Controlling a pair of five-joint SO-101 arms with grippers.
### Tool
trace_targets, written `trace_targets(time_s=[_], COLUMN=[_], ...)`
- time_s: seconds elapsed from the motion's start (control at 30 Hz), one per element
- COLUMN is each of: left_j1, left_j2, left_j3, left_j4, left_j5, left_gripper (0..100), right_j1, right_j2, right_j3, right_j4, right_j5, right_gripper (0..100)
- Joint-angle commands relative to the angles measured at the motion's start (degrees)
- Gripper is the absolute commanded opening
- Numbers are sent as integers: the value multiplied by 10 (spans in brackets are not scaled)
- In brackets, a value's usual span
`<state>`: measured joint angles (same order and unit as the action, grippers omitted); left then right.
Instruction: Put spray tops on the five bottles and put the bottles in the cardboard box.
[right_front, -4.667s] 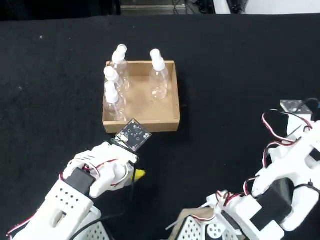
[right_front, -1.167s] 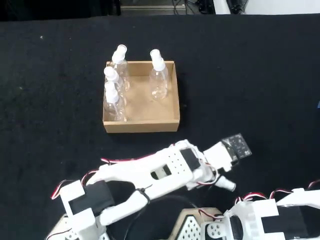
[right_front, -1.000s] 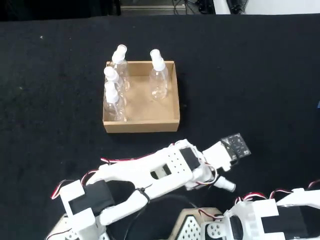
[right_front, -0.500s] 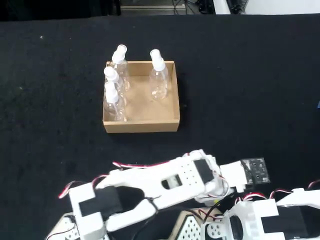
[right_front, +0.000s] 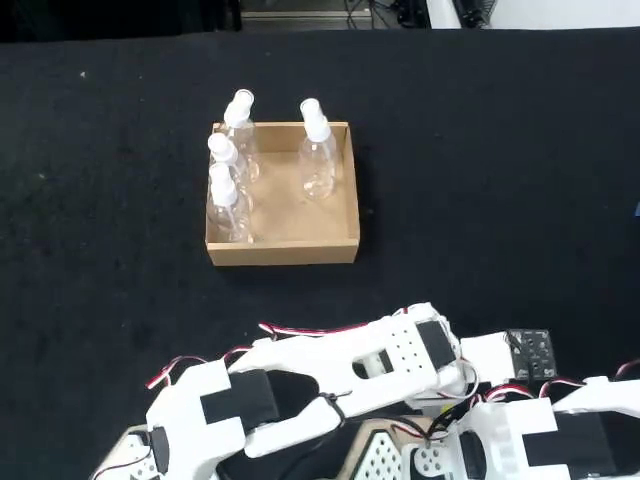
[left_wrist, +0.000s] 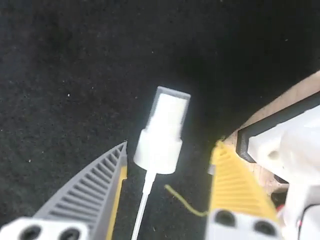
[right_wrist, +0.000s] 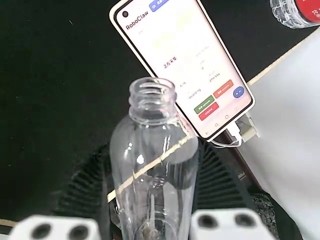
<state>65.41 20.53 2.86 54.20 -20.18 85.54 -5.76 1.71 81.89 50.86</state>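
The cardboard box (right_front: 283, 252) holds several clear bottles (right_front: 318, 152) with white spray tops fitted. My left arm (right_front: 400, 355) lies across the table's near edge, pointing right. In its wrist view, a loose white spray top (left_wrist: 161, 135) with its thin tube lies on the black cloth between the spread fingers of my left gripper (left_wrist: 170, 147), which is open. There are gaps on both sides of the top. My right gripper (right_wrist: 152, 160) is shut on a clear bottle (right_wrist: 150, 150) with an uncapped neck. The right arm (right_front: 560, 430) sits at the near right corner.
A phone (right_wrist: 185, 65) with a lit screen lies just beyond the held bottle, with a cable at its end. Part of another bottle (right_wrist: 295, 12) and a white surface (right_wrist: 295, 125) lie farther off. The black cloth (right_front: 500, 180) right of the box is bare.
My left arm swung from just in front of the box over to the right. In the last second it slid further right and nearer the table's front edge. The box and its bottles stayed put.
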Motion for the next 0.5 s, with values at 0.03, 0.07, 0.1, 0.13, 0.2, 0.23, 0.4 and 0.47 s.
trace_targets(time_s=[0.03,0.07,0.1,0.13,0.2,0.23,0.4,0.47], left_j1=[6,6,6,6,3,0,-21,-39], left_j2=[-10,-10,-10,-11,-11,-11,-62,-106], left_j3=[-25,-25,-25,-25,-27,-30,5,44], left_j4=[10,10,10,11,26,40,91,95], left_j5=[-4,-4,-4,-4,-4,-4,10,18], left_gripper=[102,76,70,73,83,84,83,84], right_j1=[8,8,8,8,8,8,4,3], right_j2=[-3,-3,-3,-3,-3,-3,-7,-7], right_j3=[-35,-35,-35,-35,-35,-35,-35,-35], right_j4=[-11,-11,-11,-11,-11,-11,-10,-9], right_j5=[5,5,5,5,5,5,5,5], right_gripper=[79,79,79,79,79,79,79,79])
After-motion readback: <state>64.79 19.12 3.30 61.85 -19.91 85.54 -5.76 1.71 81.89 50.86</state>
